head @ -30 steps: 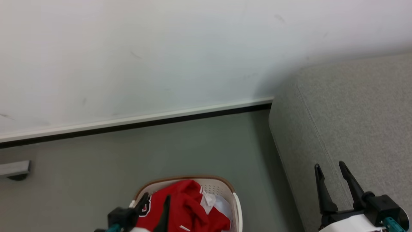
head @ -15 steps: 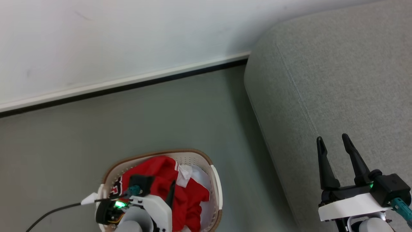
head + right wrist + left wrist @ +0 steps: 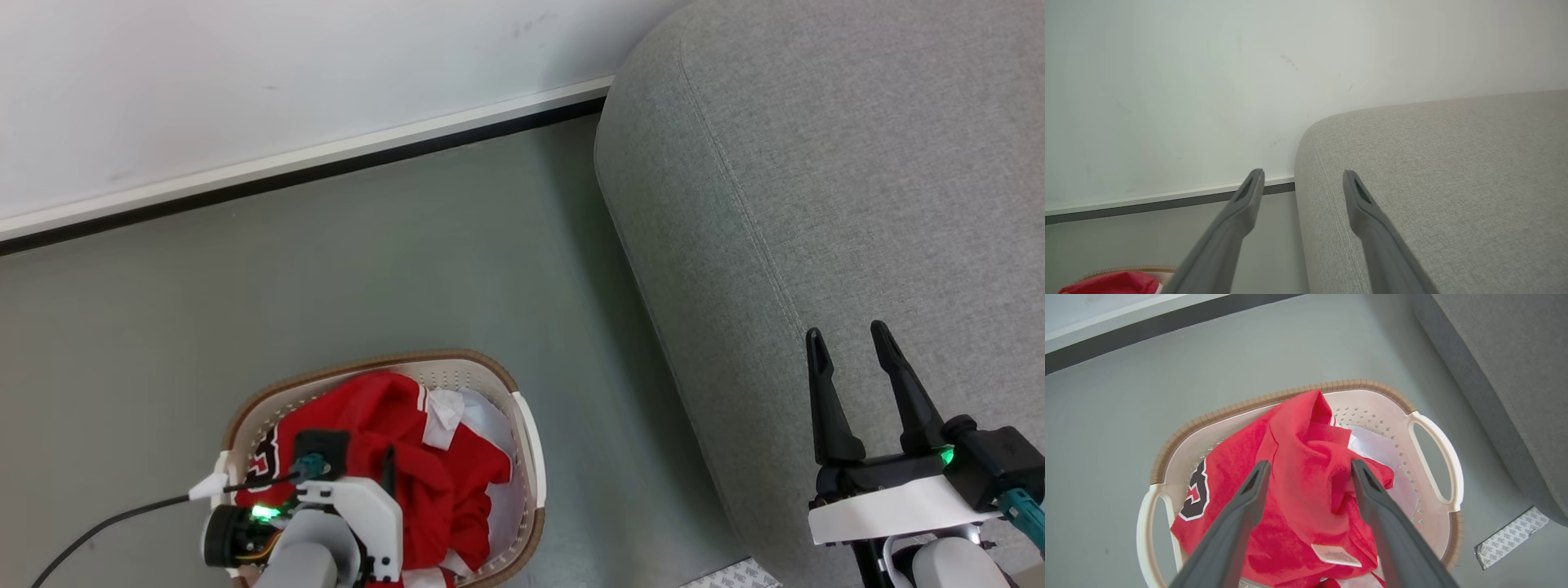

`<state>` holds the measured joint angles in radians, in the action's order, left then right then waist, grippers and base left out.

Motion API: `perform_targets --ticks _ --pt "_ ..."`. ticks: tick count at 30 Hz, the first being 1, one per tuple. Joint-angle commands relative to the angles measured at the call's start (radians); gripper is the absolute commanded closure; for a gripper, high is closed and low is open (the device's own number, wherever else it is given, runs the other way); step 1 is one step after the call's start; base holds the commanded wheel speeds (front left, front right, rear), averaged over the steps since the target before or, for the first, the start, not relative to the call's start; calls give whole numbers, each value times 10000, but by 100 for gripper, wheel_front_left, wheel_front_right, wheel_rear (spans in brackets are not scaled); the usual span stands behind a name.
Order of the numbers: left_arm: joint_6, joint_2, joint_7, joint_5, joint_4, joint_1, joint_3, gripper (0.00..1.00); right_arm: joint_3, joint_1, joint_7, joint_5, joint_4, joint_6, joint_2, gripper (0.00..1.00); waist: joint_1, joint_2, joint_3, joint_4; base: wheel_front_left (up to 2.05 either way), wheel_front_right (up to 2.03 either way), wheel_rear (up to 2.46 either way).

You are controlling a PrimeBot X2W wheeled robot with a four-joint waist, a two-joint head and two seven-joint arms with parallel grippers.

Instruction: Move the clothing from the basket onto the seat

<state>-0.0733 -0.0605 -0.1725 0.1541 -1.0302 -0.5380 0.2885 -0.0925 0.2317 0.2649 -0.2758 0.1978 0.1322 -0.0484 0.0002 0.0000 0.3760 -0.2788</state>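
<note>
The two bright red sports garments with white trim (image 3: 1294,437) lie crumpled inside the oval cream-white plastic basket with a brown rim (image 3: 1355,382), which stands on the grey-green floor (image 3: 326,261) beside the large grey woven-fabric sofa (image 3: 857,163). A black numeral (image 3: 1196,494) and a small white label (image 3: 1336,554) show on the red cloth, and a pale sheet (image 3: 1372,445) lies under it near the basket's wall. The left claw (image 3: 1310,464) hangs over the basket with its fingers wide apart, one on each side of a raised fold. I cannot tell if the tips touch the cloth. The right claw (image 3: 847,332) is also wide and holds nothing; it is above the sofa's edge, well apart from the basket.
</note>
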Motion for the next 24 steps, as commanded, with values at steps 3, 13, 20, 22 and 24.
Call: perform_targets --ticks 3,13,20,22,24 --pt "-24 -69 -214 244 -302 -224 -60 0 24 150 -9 56 -25 -29 -36 0 -2 0 107 34 0 0 0" --pt "120 16 -376 353 -1015 -849 203 0 -70 448 -9 -27 -176 -29 -38 0 -2 0 768 -44 0 0 0" --pt "33 -40 -384 282 -1490 -1482 359 0 -45 633 -9 -119 -261 -29 -36 0 -2 0 1458 -115 0 0 0" --pt "36 -58 -418 250 -1586 -1669 408 0 -57 725 -9 -145 -299 -29 -36 0 -2 0 1656 -131 0 0 0" --pt "25 -53 -415 225 -1681 -1849 467 0 -70 791 -9 -152 -340 -29 -36 0 -2 0 1825 -139 0 0 0"
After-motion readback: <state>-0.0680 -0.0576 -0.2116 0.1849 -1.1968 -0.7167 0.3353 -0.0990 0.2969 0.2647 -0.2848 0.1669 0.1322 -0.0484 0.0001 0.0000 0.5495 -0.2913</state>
